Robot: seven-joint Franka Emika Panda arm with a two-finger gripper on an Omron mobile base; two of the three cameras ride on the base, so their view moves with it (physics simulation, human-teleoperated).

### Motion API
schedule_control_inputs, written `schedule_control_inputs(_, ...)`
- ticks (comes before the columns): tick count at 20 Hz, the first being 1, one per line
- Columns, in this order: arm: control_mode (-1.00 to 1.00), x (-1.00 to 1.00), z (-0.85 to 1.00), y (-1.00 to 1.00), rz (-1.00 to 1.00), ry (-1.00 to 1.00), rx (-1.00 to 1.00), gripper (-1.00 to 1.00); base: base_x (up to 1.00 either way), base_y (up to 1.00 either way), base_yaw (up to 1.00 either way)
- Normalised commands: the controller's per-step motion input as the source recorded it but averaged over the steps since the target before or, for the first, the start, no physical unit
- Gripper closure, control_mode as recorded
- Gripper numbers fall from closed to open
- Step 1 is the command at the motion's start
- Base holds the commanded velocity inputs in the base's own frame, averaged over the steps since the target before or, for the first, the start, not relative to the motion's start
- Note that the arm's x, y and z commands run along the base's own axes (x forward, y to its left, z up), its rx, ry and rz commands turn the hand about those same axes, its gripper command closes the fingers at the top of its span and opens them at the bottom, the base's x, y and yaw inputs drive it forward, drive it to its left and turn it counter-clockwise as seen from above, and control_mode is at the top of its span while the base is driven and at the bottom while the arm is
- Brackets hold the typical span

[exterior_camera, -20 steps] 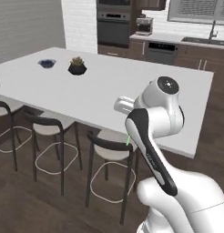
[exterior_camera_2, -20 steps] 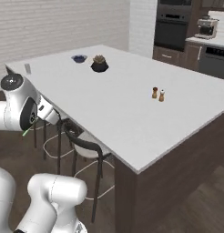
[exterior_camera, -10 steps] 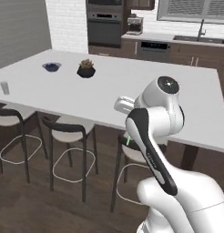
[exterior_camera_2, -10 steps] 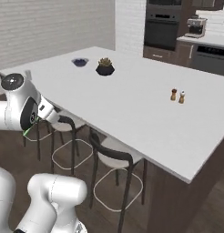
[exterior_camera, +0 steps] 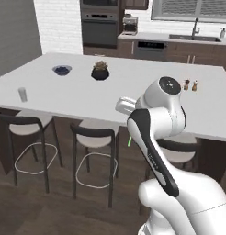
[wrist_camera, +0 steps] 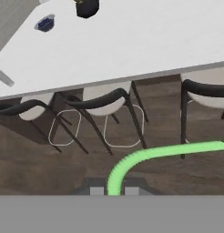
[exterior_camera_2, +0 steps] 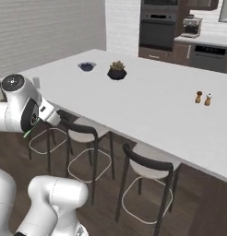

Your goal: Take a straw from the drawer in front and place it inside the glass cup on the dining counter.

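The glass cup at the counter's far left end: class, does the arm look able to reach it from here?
Probably not yet. The glass cup stands far left on the dining counter, well off from the gripper holding the straw.

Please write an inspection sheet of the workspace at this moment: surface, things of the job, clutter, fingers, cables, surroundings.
Surface: dining counter, white slab top.
Job's things: glass cup upright near the counter's left end; straw, green and bent, rises from between the fingers.
Clutter: bowl of berries, plant pot, two shakers.
Fingers: gripper shut on the straw, off the counter above the stools.
Cables: nothing seen.
Surroundings: wall ovens, sink.
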Motion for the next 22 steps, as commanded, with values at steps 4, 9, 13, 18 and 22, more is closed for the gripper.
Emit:
schedule_control_inputs(4,1.00,0.00,0.00,0.00,0.00,0.00,0.00,1.00,0.06,1.00,-0.25)
schedule_control_inputs(9,1.00,0.00,0.00,0.00,0.00,0.00,0.00,1.00,0.12,1.00,-0.26)
schedule_control_inputs(13,1.00,0.00,0.00,0.00,0.00,0.00,0.00,1.00,0.23,1.00,-0.26)
schedule_control_inputs(18,1.00,0.00,0.00,0.00,0.00,0.00,0.00,1.00,0.34,1.00,-0.26)
schedule_control_inputs(22,1.00,0.00,0.00,0.00,0.00,0.00,0.00,1.00,0.33,1.00,-0.26)
